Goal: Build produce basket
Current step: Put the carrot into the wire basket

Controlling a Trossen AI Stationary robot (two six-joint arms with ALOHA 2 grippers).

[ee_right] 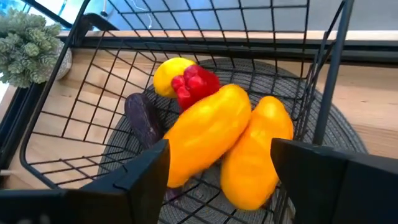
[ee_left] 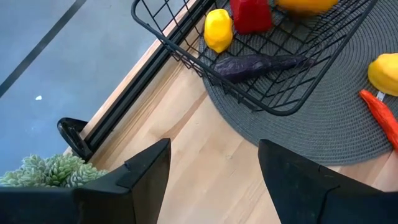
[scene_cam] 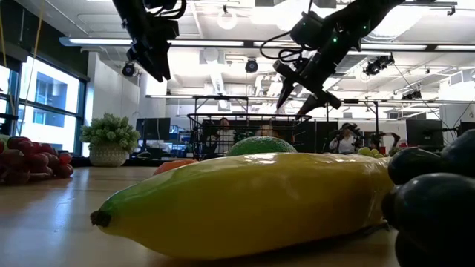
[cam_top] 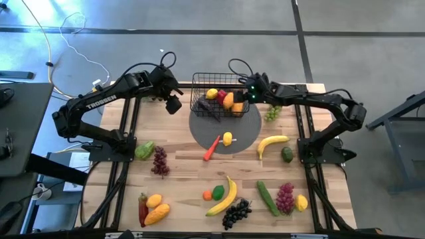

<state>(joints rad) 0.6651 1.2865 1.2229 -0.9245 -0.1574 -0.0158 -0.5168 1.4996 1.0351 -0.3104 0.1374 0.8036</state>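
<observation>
Looking straight down, the black wire-mesh basket (cam_top: 218,97) sits on a round grey woven mat (cam_top: 247,136) at the table's far middle. White "TROSSEN" lettering marks the left arm. The right gripper (cam_top: 250,93) hangs over the basket's right edge; the left gripper (cam_top: 173,103) waits just left of it. Right wrist view: fingers (ee_right: 140,180) spread, empty, above two smooth yellow-orange fruits (ee_right: 205,134), a red pepper (ee_right: 194,84), a lemon (ee_right: 168,73). Left wrist view: fingers (ee_left: 146,169) apart over bare wood.

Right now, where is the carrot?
In the high view the carrot lies on the front edge of the grey round mat, just left of a lemon and in front of the basket.
</observation>
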